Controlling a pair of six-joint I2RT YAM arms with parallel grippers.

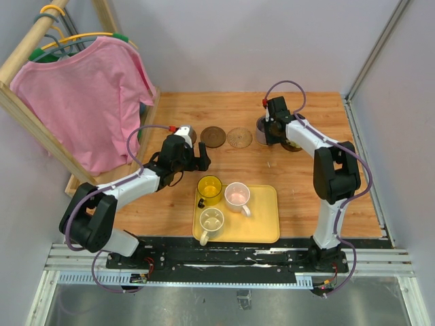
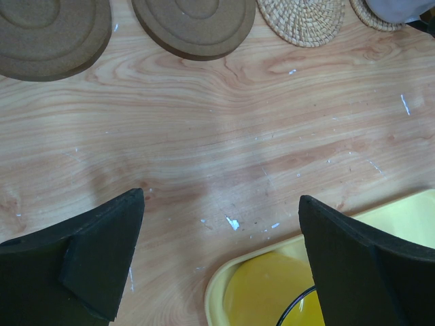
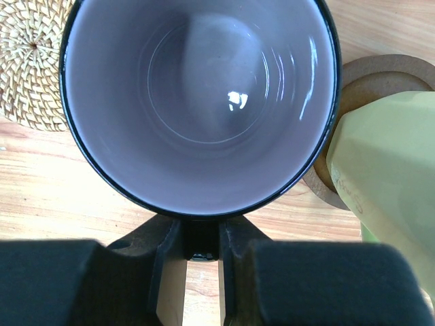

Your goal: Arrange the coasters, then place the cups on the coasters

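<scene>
Pale wood table sits between grey walls, and at ten o'clock a wooden rack draped with a pink shirt crowds the edge. Across the far half runs a line of coasters from nine towards three o'clock: a first brown coaster, a second brown coaster, a woven coaster, then a second woven coaster with the purple cup over it. Whether that cup rests on it or hangs just above, I cannot tell. The right gripper is narrow, its fingers pinched on the purple cup's handle from the near side. Just at three o'clock of it stands the green cup on a third brown coaster, and from above the right arm hides most of both. At six o'clock the yellow tray holds the yellow cup, the pink cup and the cream cup. The left gripper hangs wide and empty over bare wood, at eleven o'clock of the tray's corner, with the yellow cup right beneath its near side.
</scene>
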